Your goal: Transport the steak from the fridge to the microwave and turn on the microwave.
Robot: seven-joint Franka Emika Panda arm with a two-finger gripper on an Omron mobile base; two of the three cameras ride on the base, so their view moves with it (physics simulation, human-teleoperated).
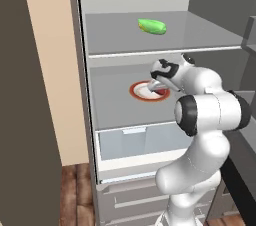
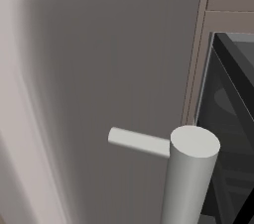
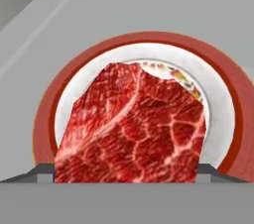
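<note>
One steak [image 3: 131, 126] lies on the red-rimmed plate [image 3: 221, 104] on the fridge's [image 1: 150, 115] middle shelf. It looks soft, light and slick; best pinched across its flat sides. The hand [image 1: 156, 86] is closed, fingertips [image 3: 42, 171] gripping it.

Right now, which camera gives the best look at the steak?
The hand view: the steak lies close up on the red-rimmed plate, marbling plain. In the left base view the hand covers it on the plate. The right base view faces the fridge door.

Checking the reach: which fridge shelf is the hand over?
The middle shelf, holding the red-rimmed plate with the steak; the green vegetable sits one higher.
</note>
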